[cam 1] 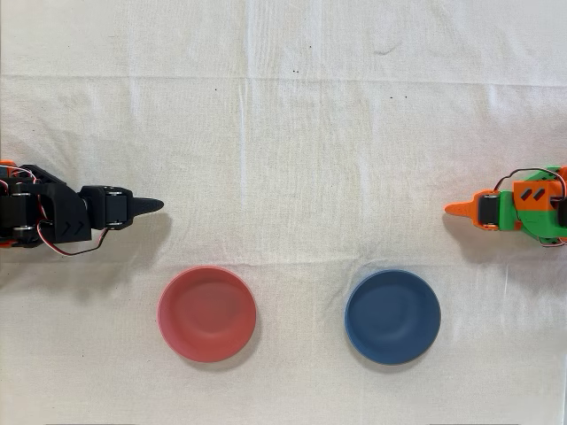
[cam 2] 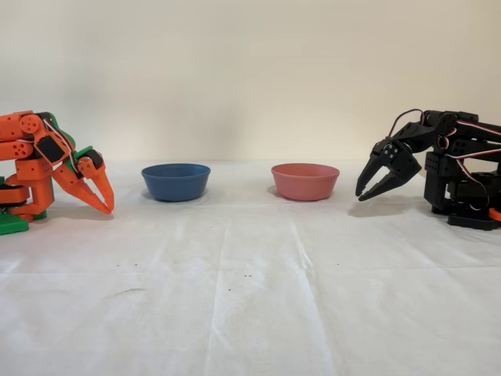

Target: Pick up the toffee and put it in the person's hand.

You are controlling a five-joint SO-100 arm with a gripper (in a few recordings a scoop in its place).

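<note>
Toffee is nowhere to be made out on the cloth-covered counter [cam 1: 292,133], and both the red bowl [cam 1: 207,313] and the blue bowl [cam 1: 392,317] are looking bare inside from overhead, so I cannot say where it is lying relative to the jaws. No person's hand is reaching in to receive it either. Judging from this, the task is standing at its very start: finding, grasping, carrying and handing over are all left to do. The black arm's gripper [cam 2: 374,186] is hanging low over the counter, to the right of the red bowl [cam 2: 304,181] in the fixed view and well apart from it, its jaws standing slightly apart and holding nothing. The orange arm [cam 2: 47,168] is sitting idle beyond the blue bowl [cam 2: 176,181].
</note>
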